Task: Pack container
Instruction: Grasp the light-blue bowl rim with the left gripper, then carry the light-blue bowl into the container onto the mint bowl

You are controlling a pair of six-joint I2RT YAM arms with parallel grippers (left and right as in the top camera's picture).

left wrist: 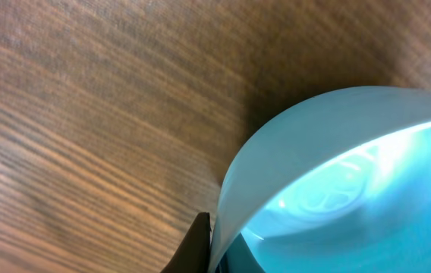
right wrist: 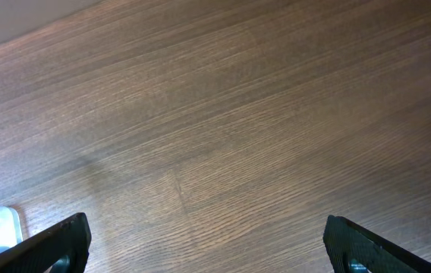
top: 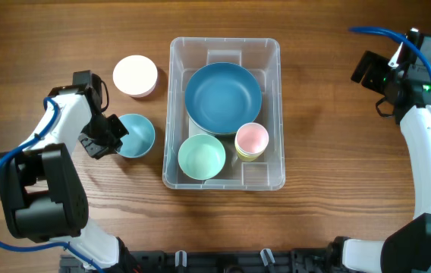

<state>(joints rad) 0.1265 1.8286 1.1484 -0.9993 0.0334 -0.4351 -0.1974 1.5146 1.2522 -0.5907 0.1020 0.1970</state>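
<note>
Left tool (top: 116, 131) seemingly grips light-blue bowl (top: 138, 137).

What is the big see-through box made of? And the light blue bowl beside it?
The container looks like clear, glossy plastic: you see the table through its walls. The light blue bowl seems smooth plastic, maybe melamine; light glows through its thin rim.

Clear rectangular container (top: 271, 57), rounded corners, upright, lidless, centred, partly filled.

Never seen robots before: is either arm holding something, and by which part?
The left tool grips the light blue bowl by its rim. The right tool is open, empty.
</note>
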